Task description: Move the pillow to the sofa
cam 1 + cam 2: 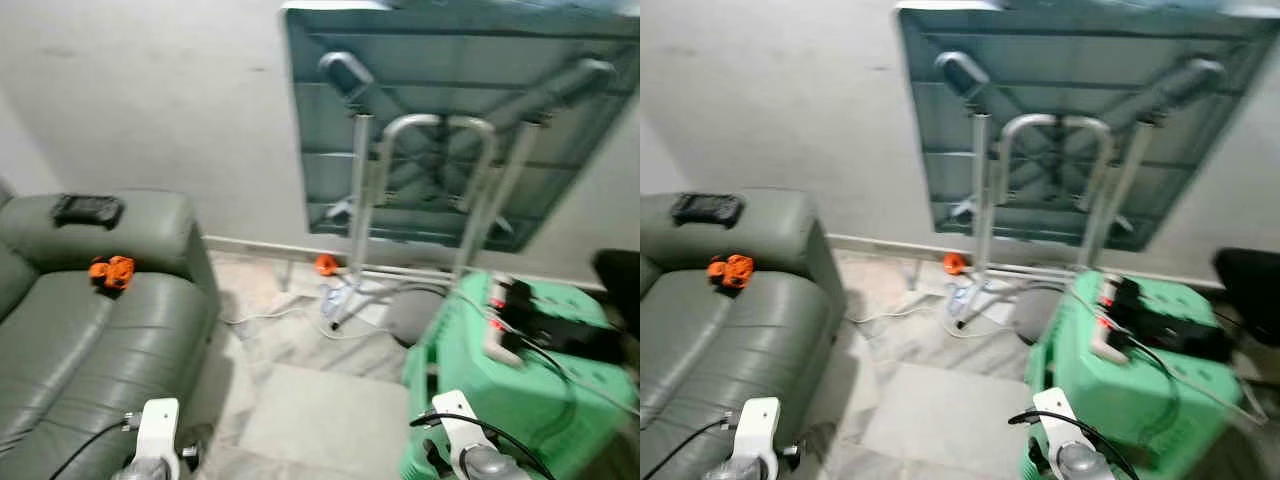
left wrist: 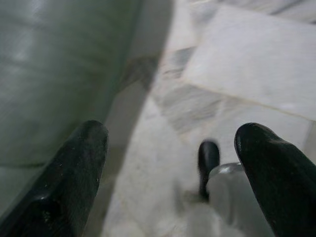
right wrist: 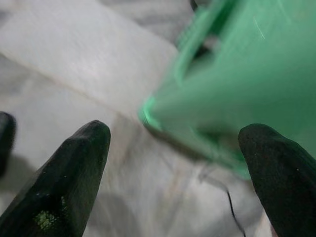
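Sofa: your grey-green leather sofa (image 1: 90,330) sits to the left, just beside the left gripper; its seat and armrest reach up to the wall.
On the sofa: a black flat gadget (image 1: 87,209) lies on the armrest top, and a small orange thing (image 1: 111,271) sits just below it on the cushion (too blurred for you to name either).
Left gripper: you have the left gripper (image 2: 170,163) hanging low by the sofa's front edge, fingers spread wide apart with nothing between them; the marble floor (image 2: 247,64) lies beneath.
Floor: pale veined marble tiles run between the two grippers, with a loose white cable (image 1: 290,310) trailing across them toward the wall.
Wall: a plain off-white wall (image 1: 150,90) stands ahead of you, with a light skirting along its foot.
Folding table: a grey-blue folding table (image 1: 450,130) leans on the wall ahead and to the right, underside facing you, its metal legs reaching down to the floor.
Small orange object: one lies on the floor by the table's foot (image 1: 326,264).
Green stool: a mint-green plastic stool (image 1: 520,380) stands just beside the right gripper, carrying a power strip (image 1: 500,320) and black cabling.
Right gripper: the right gripper (image 3: 175,163) hangs over the floor at the stool's corner, fingers held wide apart and empty.
Pillow: a round grey one lies on the floor at the table's foot, just left of the green stool.
Writing: nothing readable; the head views are blurred.
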